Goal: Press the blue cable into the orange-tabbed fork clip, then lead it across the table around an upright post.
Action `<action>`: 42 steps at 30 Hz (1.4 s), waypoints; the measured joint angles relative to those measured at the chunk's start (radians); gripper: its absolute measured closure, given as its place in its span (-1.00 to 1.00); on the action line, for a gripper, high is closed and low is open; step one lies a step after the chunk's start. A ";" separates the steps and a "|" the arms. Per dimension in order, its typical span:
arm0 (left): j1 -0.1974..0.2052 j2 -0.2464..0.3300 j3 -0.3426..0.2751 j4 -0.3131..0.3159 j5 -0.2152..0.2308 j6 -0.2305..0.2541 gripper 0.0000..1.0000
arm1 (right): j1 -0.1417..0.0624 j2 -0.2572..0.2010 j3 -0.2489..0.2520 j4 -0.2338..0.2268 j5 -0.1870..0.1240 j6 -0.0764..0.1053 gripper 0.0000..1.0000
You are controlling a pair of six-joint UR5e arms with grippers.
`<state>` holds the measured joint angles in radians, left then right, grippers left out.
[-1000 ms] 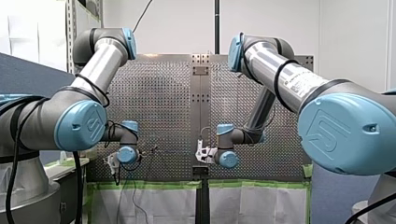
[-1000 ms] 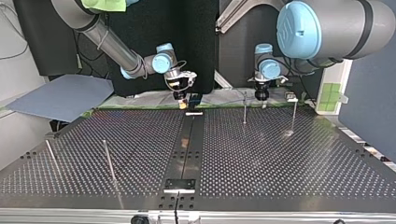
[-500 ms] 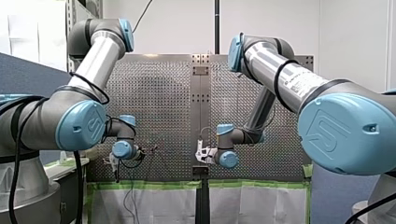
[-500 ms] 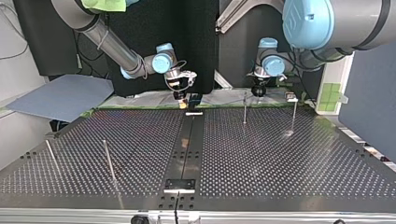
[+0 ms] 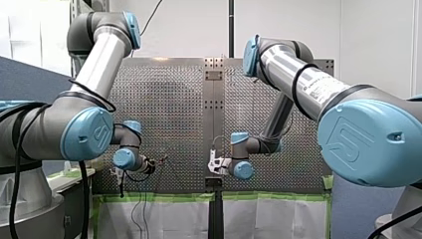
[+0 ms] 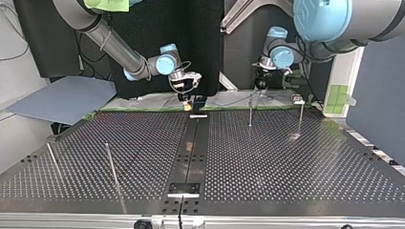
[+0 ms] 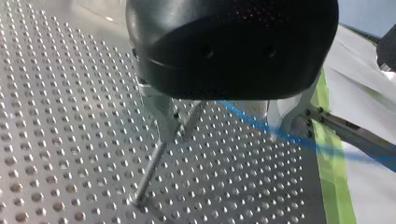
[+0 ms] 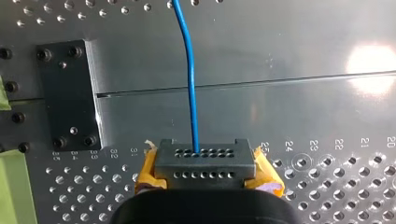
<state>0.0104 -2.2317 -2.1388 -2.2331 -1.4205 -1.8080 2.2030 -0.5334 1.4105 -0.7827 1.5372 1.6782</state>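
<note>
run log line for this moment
right end effector: shut on thin blue cable at perforated metal table edge | left end effector: above thin upright metal post

Open middle between upright posts (image 6: 111, 164) (four).

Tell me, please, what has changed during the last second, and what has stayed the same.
My left gripper rose from the far edge of the table and shifted slightly toward the top view's left, nearer the closest post, tilting as it went. My right gripper stayed in place, and the posts did not move.
</note>
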 joint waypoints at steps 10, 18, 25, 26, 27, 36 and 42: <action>-0.010 0.080 -0.044 0.036 0.027 -0.026 -1.00 | 0.000 0.000 0.000 0.000 0.000 0.002 1.00; -0.025 0.104 -0.055 0.038 0.025 -0.036 -1.00 | -0.002 0.000 0.000 0.003 -0.001 0.005 1.00; -0.036 0.104 -0.081 0.062 -0.009 -0.041 -1.00 | -0.001 0.000 0.000 0.005 0.000 0.008 1.00; -0.038 0.104 -0.082 0.062 -0.012 -0.041 -1.00 | -0.001 0.001 0.000 0.005 0.000 0.008 1.00; -0.039 0.104 -0.082 0.062 -0.015 -0.040 -1.00 | -0.001 0.001 0.000 0.005 0.000 0.008 1.00; -0.061 0.104 -0.083 0.064 -0.025 -0.032 -1.00 | 0.003 0.002 0.000 0.005 0.000 0.012 1.00; -0.071 0.100 -0.084 0.067 -0.035 -0.032 -1.00 | 0.002 0.002 0.000 0.005 0.000 0.017 1.00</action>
<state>-0.0607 -2.1319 -2.2224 -2.1657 -1.4557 -1.8401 2.2049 -0.5313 1.4106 -0.7779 1.5372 1.6953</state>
